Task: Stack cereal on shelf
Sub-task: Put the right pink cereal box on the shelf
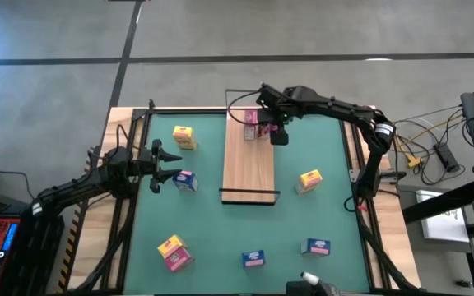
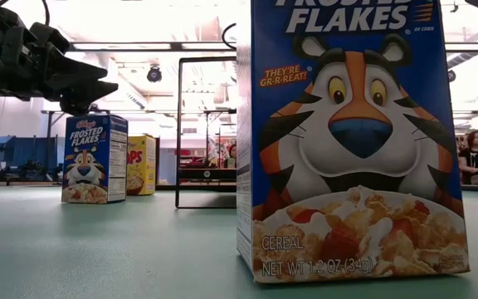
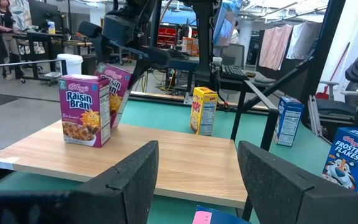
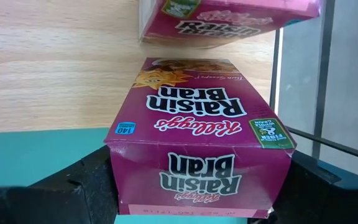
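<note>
- Low view: ceiling lights blow out white behind the big Frosted Flakes box [image 2: 355,141], leaving its front evenly lit and crisp.
- Beyond that box, the room goes soft and hazy.
- Overhead view: even light, faint short shadows beside the shelf [image 1: 249,160].
- Right wrist view: the Raisin Bran box [image 4: 201,155] looms close, flaring wide towards its near end.

Glossy printed cardboard cereal boxes [image 4: 201,146] sit on a smooth, light-wood shelf [image 1: 248,160] with thin black wire rails [image 1: 250,191], above a matt green table [image 1: 220,238].
</note>
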{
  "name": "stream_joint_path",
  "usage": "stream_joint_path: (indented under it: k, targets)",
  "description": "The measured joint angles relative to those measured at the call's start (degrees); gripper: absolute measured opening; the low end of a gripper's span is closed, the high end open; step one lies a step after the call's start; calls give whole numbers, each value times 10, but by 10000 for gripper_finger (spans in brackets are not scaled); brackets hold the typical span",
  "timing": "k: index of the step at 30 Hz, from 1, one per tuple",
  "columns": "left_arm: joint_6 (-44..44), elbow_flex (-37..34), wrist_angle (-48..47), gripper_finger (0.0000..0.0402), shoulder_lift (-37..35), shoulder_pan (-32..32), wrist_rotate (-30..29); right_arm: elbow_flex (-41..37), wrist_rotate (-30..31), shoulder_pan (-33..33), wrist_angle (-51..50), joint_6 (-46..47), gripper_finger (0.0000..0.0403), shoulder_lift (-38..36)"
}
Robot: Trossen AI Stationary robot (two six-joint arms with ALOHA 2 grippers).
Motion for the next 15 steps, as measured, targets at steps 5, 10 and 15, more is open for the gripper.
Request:
stream_joint_path:
  k: [5,10,15]
  targets:
    - [0,0,0,204,0,0,0,0,0,-2,0,1,326,0]
    - [0,0,0,204,0,0,0,0,0,-2,2,3,350,0]
    - [0,0,0,204,0,0,0,0,-8,-2,7,-2,358,0]
